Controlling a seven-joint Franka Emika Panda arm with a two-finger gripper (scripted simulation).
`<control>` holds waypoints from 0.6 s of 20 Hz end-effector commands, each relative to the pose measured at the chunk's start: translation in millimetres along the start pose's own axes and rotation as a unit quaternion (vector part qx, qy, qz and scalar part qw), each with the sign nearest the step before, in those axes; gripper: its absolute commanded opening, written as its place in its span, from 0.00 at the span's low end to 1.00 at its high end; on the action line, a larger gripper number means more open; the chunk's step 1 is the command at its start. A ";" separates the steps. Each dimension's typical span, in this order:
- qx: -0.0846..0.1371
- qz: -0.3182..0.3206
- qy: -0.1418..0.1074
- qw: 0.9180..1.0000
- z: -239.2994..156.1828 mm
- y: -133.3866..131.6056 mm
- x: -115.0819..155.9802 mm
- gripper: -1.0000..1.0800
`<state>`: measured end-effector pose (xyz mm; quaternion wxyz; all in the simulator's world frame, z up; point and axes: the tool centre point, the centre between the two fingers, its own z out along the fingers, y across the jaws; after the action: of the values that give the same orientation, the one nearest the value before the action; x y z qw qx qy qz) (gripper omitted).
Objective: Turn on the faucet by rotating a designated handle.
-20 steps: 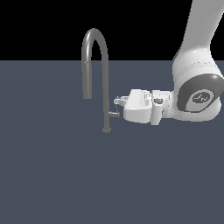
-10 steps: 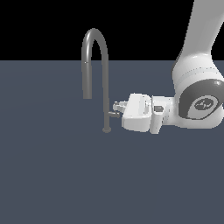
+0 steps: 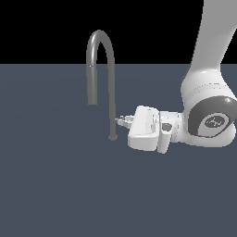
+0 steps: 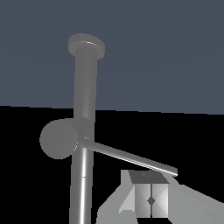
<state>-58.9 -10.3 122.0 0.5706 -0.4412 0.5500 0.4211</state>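
Reading the wrist view, I had the end effector (image 4: pixel 150 200), fingers together, touching the handle (image 4: pixel 131 158) rod's outer end, the rod running crosswise from the faucet (image 4: pixel 84 131).

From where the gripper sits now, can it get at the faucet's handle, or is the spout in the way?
Probably yes. The gripper is level with the handle, its closed fingers right beside the rod's free end. The faucet stands beyond, and nothing lies between fingers and rod. Actual contact cannot be confirmed.

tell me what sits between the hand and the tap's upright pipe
Only the handle, a thin rod running from the tap toward the hand. The wrist view shows it clearly; in the exterior view it is mostly hidden at the fingertips.
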 end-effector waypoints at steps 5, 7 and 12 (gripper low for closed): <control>-0.001 0.014 0.002 1.000 -0.2 11.2 36.3 0.00; -0.002 0.018 0.003 1.000 -0.3 14.5 47.3 0.00; -0.002 0.004 -0.001 1.000 -0.1 1.1 39.1 0.00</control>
<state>-58.7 -10.3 93.1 0.5723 -0.4420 0.5454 0.4239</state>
